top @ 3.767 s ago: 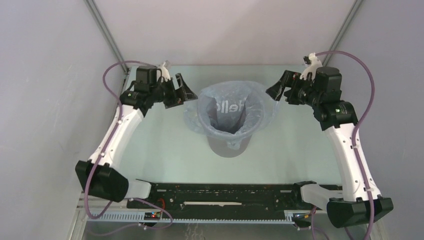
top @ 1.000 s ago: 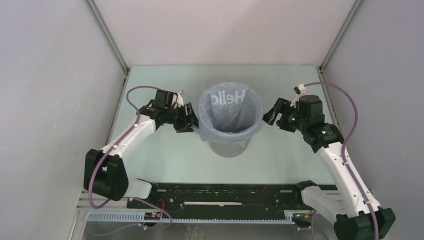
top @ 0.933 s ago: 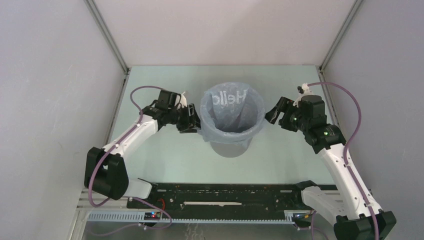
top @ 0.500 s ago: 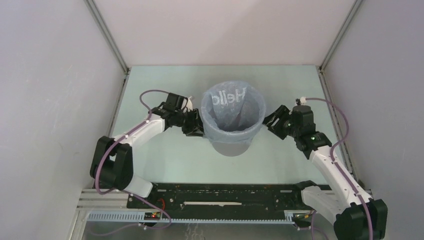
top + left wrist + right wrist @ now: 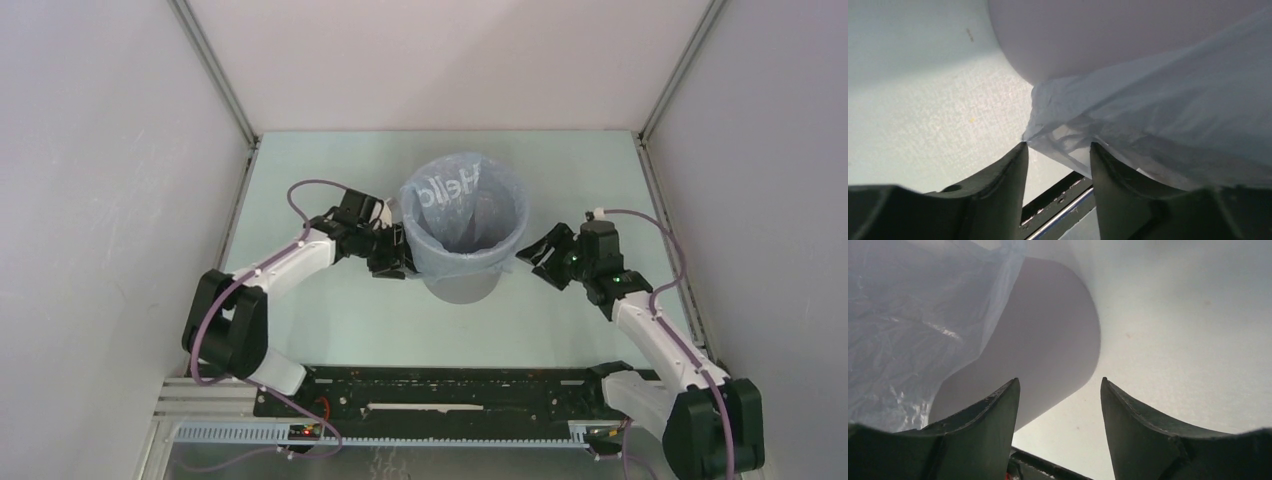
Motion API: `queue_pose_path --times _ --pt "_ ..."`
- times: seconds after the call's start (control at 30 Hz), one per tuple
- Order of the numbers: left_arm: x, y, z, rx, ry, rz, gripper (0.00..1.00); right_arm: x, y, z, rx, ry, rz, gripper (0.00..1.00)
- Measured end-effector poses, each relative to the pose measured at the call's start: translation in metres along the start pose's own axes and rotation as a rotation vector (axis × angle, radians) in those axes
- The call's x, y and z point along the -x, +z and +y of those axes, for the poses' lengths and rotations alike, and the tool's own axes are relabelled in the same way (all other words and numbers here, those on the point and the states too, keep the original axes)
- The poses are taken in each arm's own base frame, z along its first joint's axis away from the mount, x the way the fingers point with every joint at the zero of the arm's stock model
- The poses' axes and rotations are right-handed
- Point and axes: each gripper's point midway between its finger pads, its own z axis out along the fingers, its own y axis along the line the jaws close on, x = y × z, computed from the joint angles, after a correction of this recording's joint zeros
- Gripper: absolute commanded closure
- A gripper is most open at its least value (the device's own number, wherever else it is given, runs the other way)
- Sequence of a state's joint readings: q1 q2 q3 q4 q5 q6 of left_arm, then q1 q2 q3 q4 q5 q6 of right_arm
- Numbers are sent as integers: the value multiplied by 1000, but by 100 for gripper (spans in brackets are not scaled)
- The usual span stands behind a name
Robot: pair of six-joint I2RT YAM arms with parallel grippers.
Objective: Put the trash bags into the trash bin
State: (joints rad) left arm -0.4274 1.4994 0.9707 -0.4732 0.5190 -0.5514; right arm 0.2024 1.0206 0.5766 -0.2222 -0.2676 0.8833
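Observation:
The grey trash bin stands upright mid-table. The pale blue-grey trash bag lines it, its mouth folded over the rim, with white lettering inside. My left gripper is open, low at the bin's left side. In the left wrist view the bag's hanging edge lies across my left gripper's fingertips, below the bin wall. My right gripper is open and empty at the bin's right side. In the right wrist view my right gripper faces the bin wall, with the bag at the left.
A black rail with the arm bases runs along the near edge. Grey enclosure walls and metal corner posts bound the pale green table on three sides. Purple cables loop off both wrists.
Both grippers have dropped from rim height to low beside the bin and moved closer to it. The bag's flared mouth has come down snug over the rim.

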Motion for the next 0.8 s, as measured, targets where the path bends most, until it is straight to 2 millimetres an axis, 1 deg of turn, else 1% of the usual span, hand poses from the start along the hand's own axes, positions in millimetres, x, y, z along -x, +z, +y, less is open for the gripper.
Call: queue_pose_path --times 0.07,0.1,0.17,0.2,0.27,0.33,0.4,0.43,0.47,0.5,0.53,0.57,0.6,0.63,0.67,0.73,0.77,0.8 --pt "-2 -3 4 23 11 0 37 5 -7 -5 -20 -28 -20 26" --pt "-4 -6 5 34 18 0 35 9 -14 -8 -42 -63 -32 24" --pt "-4 -16 6 50 39 -19 31 20 -30 -1 -58 -139 -65 22" --pt "-4 -23 4 52 53 -35 30 30 -42 9 -54 -185 -90 21" --pt "0 -40 -1 50 79 -84 29 50 -67 37 -21 -271 -154 20" --pt "4 -55 -5 43 101 -135 30 72 -97 75 40 -355 -240 20" --pt "9 -70 -9 39 116 -187 31 88 -126 112 116 -432 -320 20" --pt "10 -76 -9 39 118 -205 32 93 -139 130 151 -473 -353 21" --pt "11 -79 -8 40 115 -214 33 94 -146 145 180 -509 -365 22" --pt "12 -81 -6 44 109 -221 34 93 -154 162 216 -552 -375 24" --pt "13 -82 -3 50 99 -224 38 88 -159 182 258 -601 -372 26" --pt "15 -83 0 57 89 -225 42 85 -160 195 283 -631 -368 30" --pt "17 -82 3 61 80 -224 44 80 -157 210 309 -671 -353 33" --pt "19 -81 7 65 69 -221 46 75 -149 222 321 -700 -334 35" --pt "21 -78 11 68 57 -215 48 71 -138 229 321 -720 -309 36" --pt "26 -70 16 67 33 -191 49 61 -109 236 300 -746 -251 37" --pt "28 -64 17 65 26 -178 49 56 -94 236 283 -757 -223 37" --pt "30 -58 19 59 16 -167 49 49 -71 232 250 -772 -184 38"
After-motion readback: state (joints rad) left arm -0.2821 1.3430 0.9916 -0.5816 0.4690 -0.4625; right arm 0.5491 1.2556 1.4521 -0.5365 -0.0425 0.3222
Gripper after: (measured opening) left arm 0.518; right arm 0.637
